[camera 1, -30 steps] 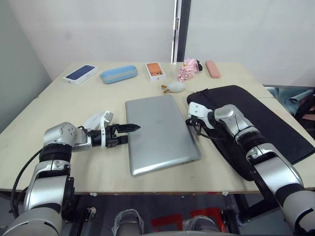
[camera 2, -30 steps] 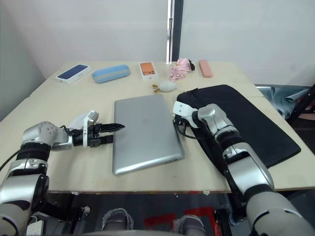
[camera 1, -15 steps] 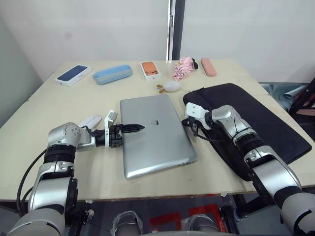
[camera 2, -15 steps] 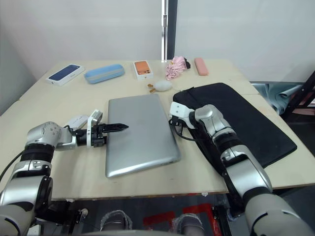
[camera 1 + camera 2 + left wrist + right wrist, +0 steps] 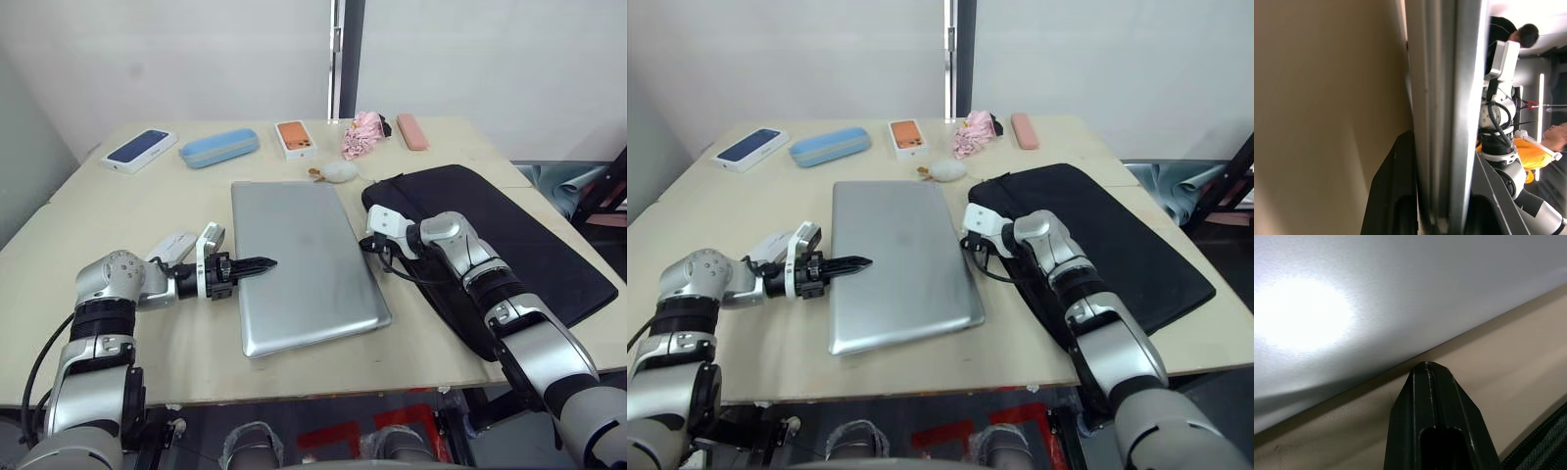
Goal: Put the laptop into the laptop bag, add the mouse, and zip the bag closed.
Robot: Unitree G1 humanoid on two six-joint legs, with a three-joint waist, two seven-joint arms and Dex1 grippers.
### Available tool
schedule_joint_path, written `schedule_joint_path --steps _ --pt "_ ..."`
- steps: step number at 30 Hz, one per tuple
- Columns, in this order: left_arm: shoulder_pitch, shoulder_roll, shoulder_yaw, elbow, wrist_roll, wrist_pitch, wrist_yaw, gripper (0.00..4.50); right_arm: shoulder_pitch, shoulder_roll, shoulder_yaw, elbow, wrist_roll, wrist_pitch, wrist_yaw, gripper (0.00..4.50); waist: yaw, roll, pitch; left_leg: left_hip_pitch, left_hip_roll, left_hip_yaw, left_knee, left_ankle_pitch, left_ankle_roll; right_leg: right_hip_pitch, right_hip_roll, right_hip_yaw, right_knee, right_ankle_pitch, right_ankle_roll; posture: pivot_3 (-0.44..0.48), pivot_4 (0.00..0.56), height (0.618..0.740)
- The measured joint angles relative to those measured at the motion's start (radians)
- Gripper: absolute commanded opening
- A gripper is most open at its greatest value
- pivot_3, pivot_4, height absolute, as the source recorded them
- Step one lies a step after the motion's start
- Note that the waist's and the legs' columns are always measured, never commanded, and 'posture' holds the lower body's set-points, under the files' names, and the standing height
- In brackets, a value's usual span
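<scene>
We have the laptop (image 5: 302, 264) lying mid-frame, just left of the laptop bag (image 5: 509, 245). Our left gripper (image 5: 257, 265) pinches the laptop's left edge; our right gripper (image 5: 1436, 396), fingers together, touches its right edge. That thin pinch could slip, we judge.

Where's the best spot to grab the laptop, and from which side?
Probably its long left edge, from the left. The laptop is closed and tilted, its left edge raised off the table, so only its thin rim offers a hold. The left end effector already has that edge between its fingers. The bag crowds the right edge.
</scene>
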Motion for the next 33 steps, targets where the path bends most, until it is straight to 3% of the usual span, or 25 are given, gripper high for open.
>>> schedule_joint_path --steps 6,12,17,19,21,27,31,33 --pt "0.058 -0.004 0.063 -0.098 -0.113 0.031 0.111 0.31 0.016 0.001 -0.019 -0.024 0.029 0.029 0.000 0.00 -0.001 0.000 0.000 -0.001 0.000 0.001 -0.004 0.000 0.000 -0.001 0.001 0.000 -0.004 0.000 0.000 0.000 0.150 0.740" --pt "0.151 -0.010 0.098 -0.238 -0.347 0.031 0.302 0.31 0.035 0.000 -0.059 -0.055 0.084 0.108 0.000 0.00 0.011 0.001 0.001 -0.005 0.000 0.001 -0.005 0.000 0.000 -0.004 0.002 -0.001 -0.007 0.000 0.000 0.000 0.150 0.740" --pt "0.289 -0.047 0.106 -0.371 -0.638 0.013 0.537 0.31 0.095 -0.056 -0.126 -0.246 0.179 0.262 0.028 0.00 0.031 0.000 0.002 -0.007 -0.001 0.001 -0.007 0.000 0.001 -0.004 0.001 -0.002 -0.011 0.000 0.000 0.000 0.150 0.740" --pt "0.378 -0.080 0.094 -0.443 -0.795 -0.076 0.667 0.31 0.132 -0.108 -0.149 -0.351 0.214 0.334 0.043 0.00 0.041 0.000 0.002 -0.008 -0.001 0.000 -0.008 0.000 0.000 -0.004 0.002 -0.003 -0.013 0.000 0.000 0.000 0.150 0.740" --pt "0.431 -0.110 0.093 -0.508 -0.874 -0.178 0.744 0.31 0.166 -0.162 -0.171 -0.421 0.241 0.392 0.053 0.00 0.049 -0.001 0.003 -0.008 0.000 -0.001 -0.008 -0.001 -0.002 -0.004 0.003 -0.004 -0.012 0.001 0.001 0.000 0.150 0.740" --pt "0.475 -0.079 0.036 -0.588 -0.989 -0.328 0.836 0.31 0.241 -0.298 -0.223 -0.541 0.302 0.482 0.093 0.00 0.060 -0.001 0.003 -0.004 0.000 0.002 -0.007 -0.001 -0.003 -0.003 0.002 -0.001 -0.010 0.000 0.002 0.000 0.150 0.740" --pt "0.509 -0.138 -0.059 -0.537 -1.051 -0.315 0.801 0.31 0.291 -0.412 -0.300 -0.615 0.356 0.536 0.124 0.00 0.062 -0.002 0.003 -0.005 -0.002 0.005 -0.007 0.000 -0.001 -0.004 0.000 0.001 -0.012 0.001 0.002 0.000 0.150 0.740" --pt "0.510 -0.121 -0.093 -0.532 -1.057 -0.305 0.782 0.31 0.312 -0.480 -0.345 -0.655 0.389 0.562 0.144 0.50 0.058 -0.002 0.004 -0.003 0.001 0.004 -0.008 0.001 0.000 -0.004 0.002 0.001 -0.010 0.001 0.004 0.000 0.150 0.740"
